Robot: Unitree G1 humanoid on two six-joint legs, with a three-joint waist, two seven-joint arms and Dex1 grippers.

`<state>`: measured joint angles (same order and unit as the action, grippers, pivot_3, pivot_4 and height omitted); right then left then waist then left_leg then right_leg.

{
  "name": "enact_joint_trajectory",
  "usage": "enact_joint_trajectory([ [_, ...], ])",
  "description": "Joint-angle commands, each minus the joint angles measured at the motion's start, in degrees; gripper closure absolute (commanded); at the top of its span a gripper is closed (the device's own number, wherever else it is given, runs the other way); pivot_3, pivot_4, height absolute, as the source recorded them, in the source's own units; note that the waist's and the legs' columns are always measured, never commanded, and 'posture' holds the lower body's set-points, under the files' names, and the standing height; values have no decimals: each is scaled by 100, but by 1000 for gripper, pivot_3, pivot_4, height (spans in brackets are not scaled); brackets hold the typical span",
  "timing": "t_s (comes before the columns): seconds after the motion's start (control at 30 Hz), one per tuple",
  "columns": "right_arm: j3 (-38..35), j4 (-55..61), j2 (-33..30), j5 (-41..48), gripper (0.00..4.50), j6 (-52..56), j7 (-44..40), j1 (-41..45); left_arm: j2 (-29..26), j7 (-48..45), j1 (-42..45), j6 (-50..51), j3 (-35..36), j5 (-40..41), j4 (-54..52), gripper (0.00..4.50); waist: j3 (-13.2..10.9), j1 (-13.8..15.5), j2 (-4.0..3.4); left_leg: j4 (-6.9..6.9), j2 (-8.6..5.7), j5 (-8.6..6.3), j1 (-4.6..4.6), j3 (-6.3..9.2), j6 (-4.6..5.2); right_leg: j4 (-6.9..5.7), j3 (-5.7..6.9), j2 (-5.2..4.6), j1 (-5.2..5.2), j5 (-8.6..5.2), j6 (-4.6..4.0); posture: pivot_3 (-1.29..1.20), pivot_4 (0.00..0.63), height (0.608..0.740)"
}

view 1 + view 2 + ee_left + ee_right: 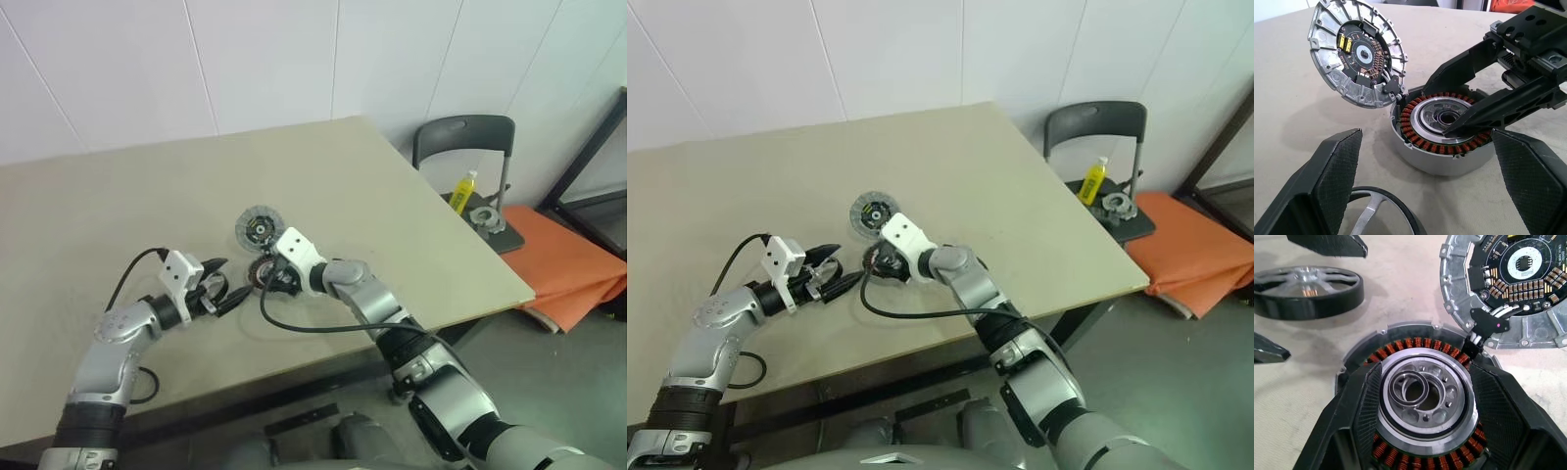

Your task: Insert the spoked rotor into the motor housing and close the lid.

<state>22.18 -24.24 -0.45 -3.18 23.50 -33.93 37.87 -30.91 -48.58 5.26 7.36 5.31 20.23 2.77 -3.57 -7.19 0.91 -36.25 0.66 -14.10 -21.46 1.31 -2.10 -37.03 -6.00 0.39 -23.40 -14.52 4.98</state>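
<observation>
My right gripper (1422, 431) sits directly over the motor housing (1442, 142), its two fingers spread partway and straddling the pale centre, resting on or just above the ring of copper-red windings; whether they press on the stator or merely hover I cannot tell, and nothing is lifted. My left gripper (1425, 196) is fully spread and holds nothing, its fingers pointing at the housing from the side, with the spoked rotor (1305, 289) standing tilted on its edge on the table (392, 196) just beneath and between them. The lid (1356, 54) lies face-up just beyond the housing, touching its rim and joined to it by a short bundle of wires, its circuit side showing. I judge the task is at its first step: the rotor is not yet in the housing and the lid is open. The next move seems to call for my left fingers to close on the rotor's dark rim, and for my right gripper to clear the opening or steady the case by its wall so the rotor can come down level and centred on the hub. The rotor is cut off at the edge of my left wrist view, and in the head views my right hand covers most of the housing.
</observation>
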Motion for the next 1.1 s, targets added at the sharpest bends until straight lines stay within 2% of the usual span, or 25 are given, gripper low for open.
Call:
enact_joint_trajectory([
  [0.03, 35, 23, -14, -138, 1498, -264, 75, 120, -17, -10, 89, -30, 60, 25, -123, 0, 0, 1, 0, 0, 0, 0, 0, 0, 0, 0, 0, 0, 0, 0, 0, 0, 0, 740],
  [1.1, 157, -168, -38, -580, 1498, -763, 143, 130, -24, -21, 69, -26, 47, 19, -150, 0, 1, 3, 1, -2, -2, 0, 4, 0, 0, -4, 0, 0, 4, 1, 0, 0, 0, 740],
])
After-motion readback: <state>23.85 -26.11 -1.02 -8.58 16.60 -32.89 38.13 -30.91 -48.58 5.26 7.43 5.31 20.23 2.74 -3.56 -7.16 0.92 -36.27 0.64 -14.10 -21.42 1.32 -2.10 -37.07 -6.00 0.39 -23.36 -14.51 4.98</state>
